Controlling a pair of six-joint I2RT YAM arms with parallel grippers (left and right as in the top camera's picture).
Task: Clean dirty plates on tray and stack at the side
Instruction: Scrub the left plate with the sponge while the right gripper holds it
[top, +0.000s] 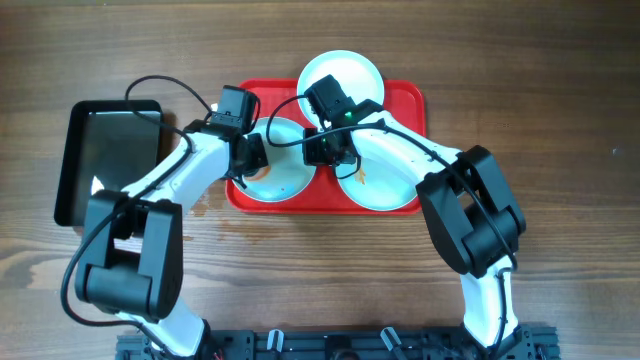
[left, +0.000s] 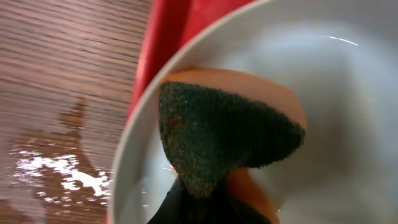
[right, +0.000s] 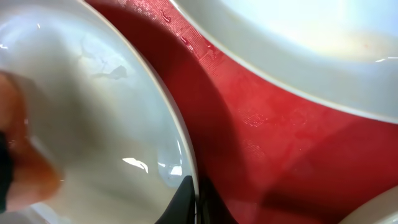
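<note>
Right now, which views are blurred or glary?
Overhead: sharp, even light, sheen on the black tray. Left wrist: sponge fairly sharp, table blurred, wet glare. Right wrist: plate rim soft, small glints, shadow across the red tray.

Overhead camera looks straight down on the whole wooden table (top: 560, 80) and red tray (top: 405, 95). Left wrist camera, very close, faces a sponge (left: 230, 130) inside the left plate (left: 348, 124). Right wrist camera, equally close, shares that plate and tray.
</note>
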